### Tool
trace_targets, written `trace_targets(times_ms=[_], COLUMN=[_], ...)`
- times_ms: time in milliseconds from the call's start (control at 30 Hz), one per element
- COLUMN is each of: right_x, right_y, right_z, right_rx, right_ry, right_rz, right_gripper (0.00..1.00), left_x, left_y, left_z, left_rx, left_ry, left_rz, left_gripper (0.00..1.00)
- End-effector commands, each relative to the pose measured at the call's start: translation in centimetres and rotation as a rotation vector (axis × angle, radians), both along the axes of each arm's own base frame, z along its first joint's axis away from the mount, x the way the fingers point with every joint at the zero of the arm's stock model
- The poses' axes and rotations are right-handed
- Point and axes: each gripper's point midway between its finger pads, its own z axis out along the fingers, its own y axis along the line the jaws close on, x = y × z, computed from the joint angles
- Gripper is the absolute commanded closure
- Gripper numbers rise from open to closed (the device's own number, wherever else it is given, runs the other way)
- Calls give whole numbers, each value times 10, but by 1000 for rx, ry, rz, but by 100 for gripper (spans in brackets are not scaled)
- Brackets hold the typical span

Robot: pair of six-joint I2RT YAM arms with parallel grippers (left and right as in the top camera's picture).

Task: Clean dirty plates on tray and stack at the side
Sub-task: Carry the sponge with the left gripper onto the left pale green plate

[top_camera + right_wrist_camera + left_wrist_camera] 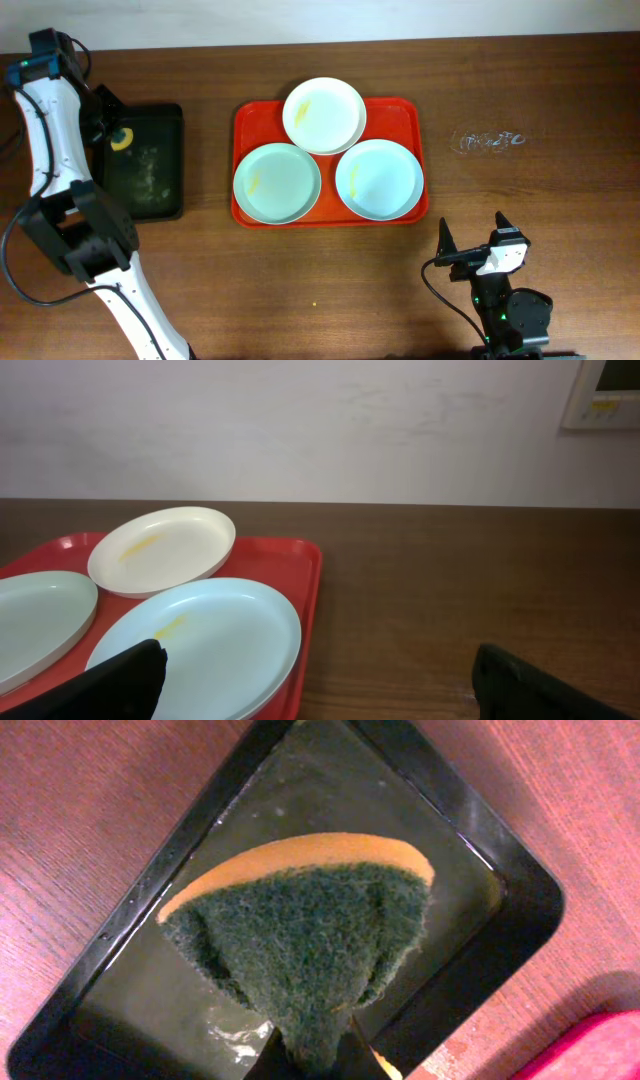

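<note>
On the far left, the left pincer (pixel 318 1055) is clenched on a sponge (pixel 300 935). The sponge is orange on one side and has a rough green side that faces the wrist camera. It hangs over the black tray (pixel 160 190), which looks wet and shiny inside. It is hard to tell if the sponge touches the wet bottom or not.

In the middle of the worktop (pixel 560 220) sits the red tray (pixel 250 125). All three plates are on it, each lying flat. The white plate (pixel 324 115) is at the back and sticks out a little over the far rim. One blue plate (pixel 277 183) is at the front left and the other blue plate (pixel 379 179) is at the front right. Each plate has a small yellow smear. None is stacked at the side yet.

Low on the right, the right pincer (pixel 472 232) is released and holds nothing. It is near the front right corner of the red tray but well apart from the plates.

The step in hand looks like getting the sponge ready, so the cleaning has not really started. Next, the left arm likely needs to carry the sponge to the right, over to the nearest blue plate, and rub the green side on the smear. The right pincer could hold that plate so it does not slide.
</note>
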Motion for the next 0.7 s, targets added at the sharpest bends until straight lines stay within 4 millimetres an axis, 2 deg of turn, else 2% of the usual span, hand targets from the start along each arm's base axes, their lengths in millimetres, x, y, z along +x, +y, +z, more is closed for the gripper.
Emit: trace_targets(times_ms=[0,33,67,133,167,200,267,300,333,367,400,467,500,567,633,667], right_x=[0,0,0,0,0,0,0,0,0,0,0,0,0,0,0,0], right_y=[-3,-3,-3,-3,-3,-3,-3,-3,-3,-3,-3,-3,-3,-3,-3,-3], right_z=[-3,-3,-3,-3,-3,-3,-3,-3,-3,-3,-3,-3,-3,-3,-3,-3], right_rx=[8,8,8,8,8,8,8,8,8,8,8,8,8,8,8,8], right_ry=[5,5,5,5,5,5,5,5,5,5,5,5,5,5,5,5], right_rz=[-14,-15,-14,-15,-14,-15,-14,-15,-15,-14,-14,-15,-14,-14,-14,-14], right_gripper=[1,1,1,1,1,2,1,1,1,2,2,1,2,1,2,1], left_x=[-21,-27,-32,-30,-24,-19,-18,-19,-23,-28,-34,-38,-45,-59,-68,-70], left_y=[-5,-7,-7,0,1,-9,-38,-52,-70,-93,-137,-187,-221,-274,-305,-313], left_z=[-65,-75,-74,-17,33,73,122,129,128,117,89,53,23,-30,-61,-71], left_rx=[23,20,13,17,47,56,46,22,-14,-56,-111,-144,-150,-154,-146,-138], left_ry=[159,191,207,136,41,-54,-177,-189,-171,-123,-41,22,64,95,80,72], left_rz=[-13,-16,-15,-1,-32,-87,-159,-185,-218,-261,-362,-487,-568,-691,-767,-789], left_gripper=[100,100,100,100,100,100,100,100,100,100,100,100,100,100,100,100])
